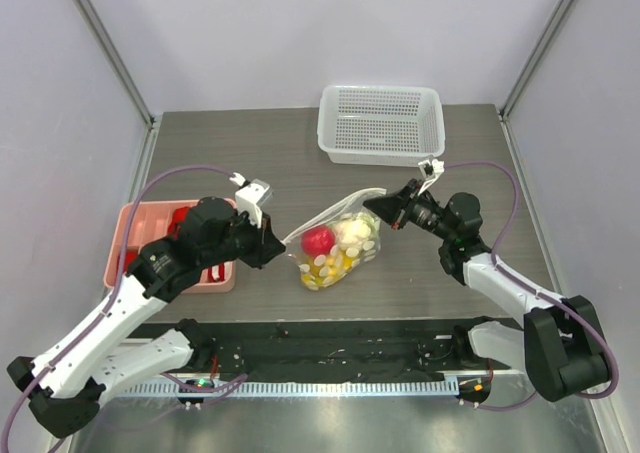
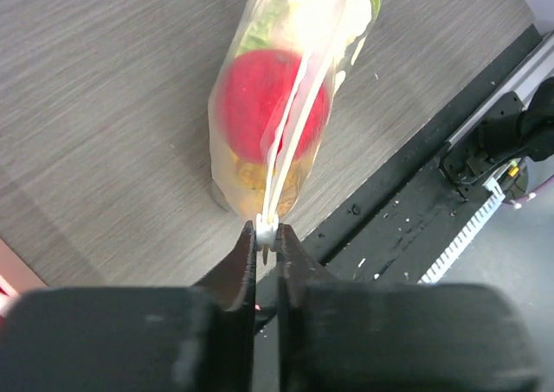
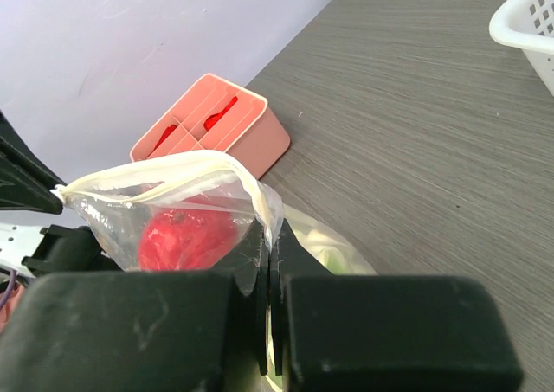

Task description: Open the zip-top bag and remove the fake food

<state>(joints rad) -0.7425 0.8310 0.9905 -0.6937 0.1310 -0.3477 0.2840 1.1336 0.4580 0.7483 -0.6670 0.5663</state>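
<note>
The zip-top bag (image 1: 335, 241) is stretched between both grippers at the table's middle, its lower end near the table. Inside show a red round fruit (image 1: 318, 239), white cauliflower (image 1: 352, 231) and yellow pieces (image 1: 325, 265). My left gripper (image 1: 277, 243) is shut on the white slider at the bag's left end (image 2: 267, 230). My right gripper (image 1: 378, 208) is shut on the bag's top edge at its right end (image 3: 270, 236). The red fruit shows through the plastic in the left wrist view (image 2: 268, 98) and the right wrist view (image 3: 186, 236).
A white perforated basket (image 1: 380, 123) stands at the back right. A pink tray (image 1: 135, 235) with red pieces lies at the left, partly under my left arm; it also shows in the right wrist view (image 3: 212, 128). A black strip (image 1: 320, 348) runs along the near edge.
</note>
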